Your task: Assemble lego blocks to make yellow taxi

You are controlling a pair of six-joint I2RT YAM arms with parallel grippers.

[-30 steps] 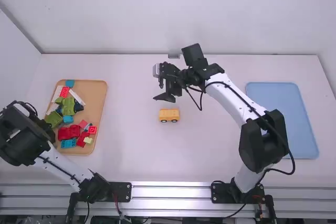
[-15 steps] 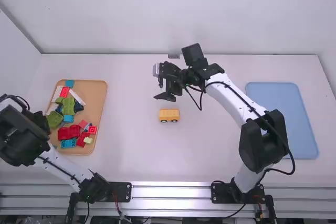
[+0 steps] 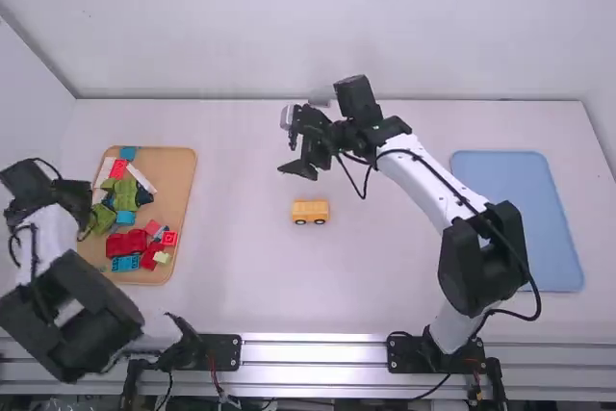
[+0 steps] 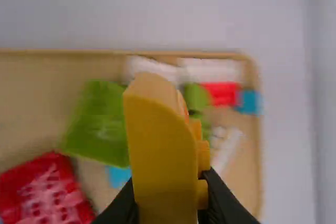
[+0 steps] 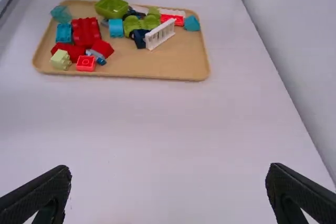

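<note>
- Two yellow pieces count now: the yellow block (image 4: 163, 171) in your left gripper (image 4: 172, 200), and the wheeled yellow base (image 3: 310, 209) mid-table (image 3: 241, 267), upright on its wheels (image 3: 319, 221).
- Left gripper is closed on the block, over the tan tray (image 3: 181, 190) of mixed blocks (image 3: 124, 195). Right gripper (image 5: 169, 172) is wide open with nothing between its fingers; in the high view it's beyond the base.
- Step in hand, my read: bring the block over and hand it to the right gripper.
- Lift clear of the tray's rim and the loose parts first, then go across. Don't drag; a low block could snag.
- Studs (image 4: 202, 192) show along one side of the block. Sort out which faces the right gripper takes before you close in; I can't tell if the grip suits a straight handover.
- Square the block to the right gripper's open fingers, come in slowly, touch lightly, check the fit, then close the right gripper on it.
- Base is on wheels, so it'll probably roll if you bump it.
- Keep the two grippers from crowding each other over something that small.
- Release only once the right gripper holds it, opening evenly so you don't pull it out.
</note>
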